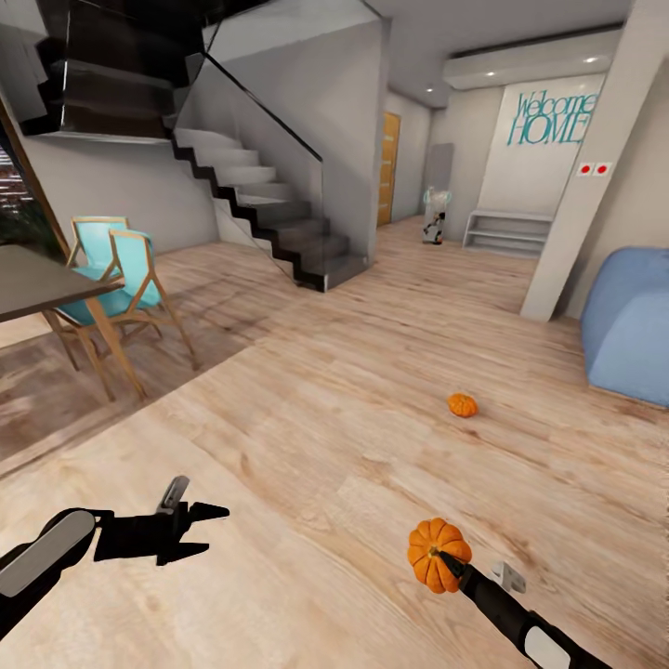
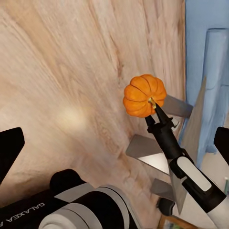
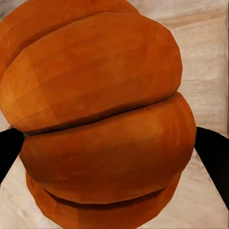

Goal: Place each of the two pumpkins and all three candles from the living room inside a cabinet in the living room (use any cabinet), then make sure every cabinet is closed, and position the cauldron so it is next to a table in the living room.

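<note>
One pumpkin [image 1: 438,553] in right claw [image 1: 446,560]; second pumpkin [image 1: 462,404] on open floor [image 1: 307,418]

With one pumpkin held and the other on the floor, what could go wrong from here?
1. The right tool holds the pumpkin in the air over the floor; if the grip slips, it may fall and roll away.
2. The second pumpkin lies on the bare floor ahead, so the base might bump it while driving.
3. The open left tool carries nothing; the dining table and chairs stand close on that side.
</note>
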Robot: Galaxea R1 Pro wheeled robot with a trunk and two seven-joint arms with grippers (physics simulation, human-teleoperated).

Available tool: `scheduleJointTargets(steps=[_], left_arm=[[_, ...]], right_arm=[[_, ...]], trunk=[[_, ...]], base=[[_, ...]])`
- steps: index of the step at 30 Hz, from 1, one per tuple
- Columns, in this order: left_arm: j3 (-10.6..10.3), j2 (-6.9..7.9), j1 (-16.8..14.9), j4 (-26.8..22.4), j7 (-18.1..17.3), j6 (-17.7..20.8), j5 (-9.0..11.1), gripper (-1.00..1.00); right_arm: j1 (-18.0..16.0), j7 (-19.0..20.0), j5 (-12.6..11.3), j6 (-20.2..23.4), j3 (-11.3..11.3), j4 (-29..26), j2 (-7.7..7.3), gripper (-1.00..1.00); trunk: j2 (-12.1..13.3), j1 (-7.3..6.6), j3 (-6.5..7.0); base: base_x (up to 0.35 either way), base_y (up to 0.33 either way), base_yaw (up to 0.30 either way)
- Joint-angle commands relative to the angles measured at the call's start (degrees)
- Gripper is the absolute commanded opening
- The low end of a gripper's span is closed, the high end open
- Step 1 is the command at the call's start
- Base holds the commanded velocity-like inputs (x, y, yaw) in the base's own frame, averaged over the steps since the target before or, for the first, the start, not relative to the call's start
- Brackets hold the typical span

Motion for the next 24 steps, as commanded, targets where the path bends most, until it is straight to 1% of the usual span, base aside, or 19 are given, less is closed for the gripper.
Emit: scheduleJointTargets(steps=[1, 24], left_arm=[[-0.2, 0.06, -0.1, 0.0, -0.6, 0.0, -0.4, 1.0], [-0.1, 0.06, -0.1, 0.0, -0.5, 0.0, -0.4, 1.0]], right_arm=[[-0.1, 0.1, -0.4, -0.3, 0.3, 0.0, -0.02, -1.0], [-0.1, 0.1, -0.4, -0.3, 0.3, 0.1, 0.07, -1.0]], trunk=[[0.0, 0.02, -0.07], [0.0, 0.02, -0.58]], base=[[0.332, 0.0, -0.255], [0.332, 0.0, -0.255]])
